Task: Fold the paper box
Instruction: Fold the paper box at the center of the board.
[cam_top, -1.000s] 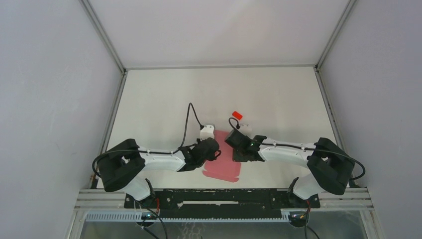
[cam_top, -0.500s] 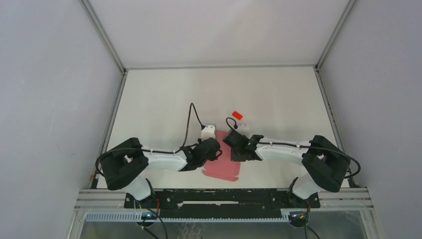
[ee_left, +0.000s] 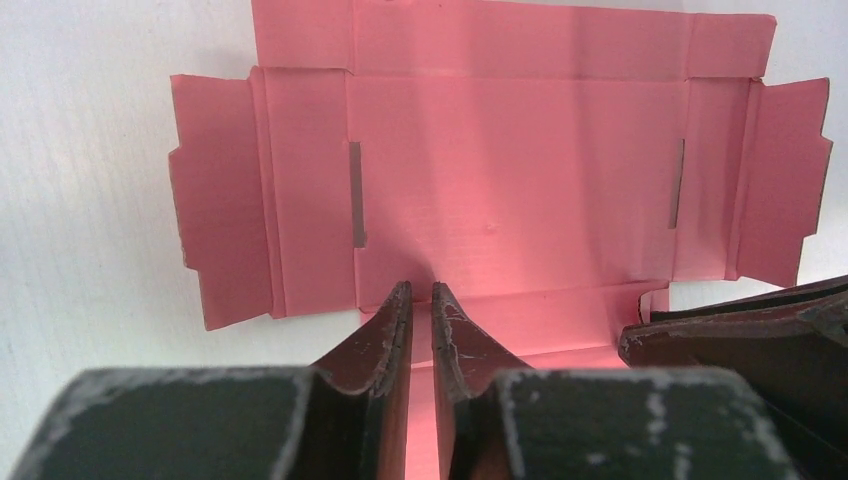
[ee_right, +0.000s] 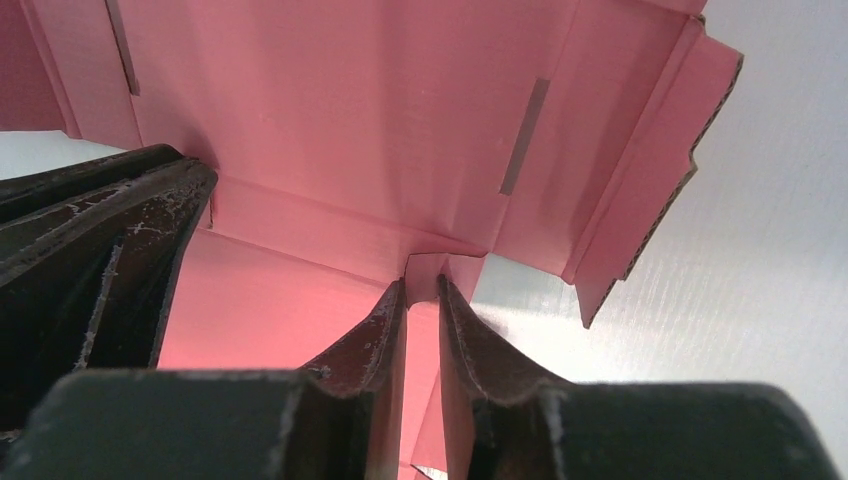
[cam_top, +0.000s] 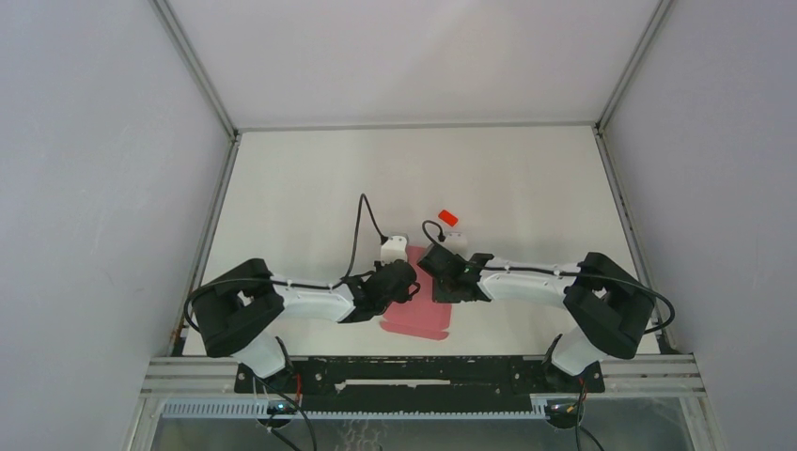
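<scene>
The pink paper box lies mostly flat near the table's front, between my two grippers. In the left wrist view the box spreads out with side flaps and two slots. My left gripper is shut on its near panel, with pink showing in the thin gap. My right gripper is shut on a small tab at the box corner, beside a raised side flap. In the top view the left gripper and right gripper sit close together over the box's far half.
A tiny red block lies just beyond the grippers. My left gripper's white wrist camera, with its black cable, is over the box's far left corner. Grey walls enclose the white table on three sides.
The right arm has crept a little to the left, bringing its gripper closer to the left one. The left arm and the box have hardly moved.
</scene>
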### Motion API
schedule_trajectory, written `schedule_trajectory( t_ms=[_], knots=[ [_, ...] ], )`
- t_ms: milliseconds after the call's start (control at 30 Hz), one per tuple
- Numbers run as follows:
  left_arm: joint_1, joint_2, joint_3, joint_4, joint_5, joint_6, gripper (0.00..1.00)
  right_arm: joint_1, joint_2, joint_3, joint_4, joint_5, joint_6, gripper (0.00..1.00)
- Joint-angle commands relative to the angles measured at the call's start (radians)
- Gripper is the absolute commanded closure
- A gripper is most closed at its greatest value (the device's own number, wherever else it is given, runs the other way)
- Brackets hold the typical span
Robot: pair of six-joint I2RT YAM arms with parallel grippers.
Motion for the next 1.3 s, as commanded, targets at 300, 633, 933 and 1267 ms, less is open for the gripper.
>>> schedule_trajectory(
  t_ms=[300,633,933,1267],
  knots=[
    [-0.007,0.029,0.014,0.018,0.056,-0.007,0.85,-0.001,0.065,-0.011,0.049,-0.068,-0.006,0.75],
    [-0.007,0.028,-0.039,0.057,0.07,-0.028,0.85,-0.008,0.038,0.009,0.027,-0.077,-0.034,0.71],
    [-0.007,0.014,-0.051,0.066,0.063,-0.026,0.85,-0.007,0.042,0.041,-0.003,-0.065,-0.048,0.7],
    [-0.007,-0.057,-0.023,0.017,0.052,-0.002,0.85,-0.021,0.015,0.055,-0.04,-0.053,-0.069,0.67]
  ],
)
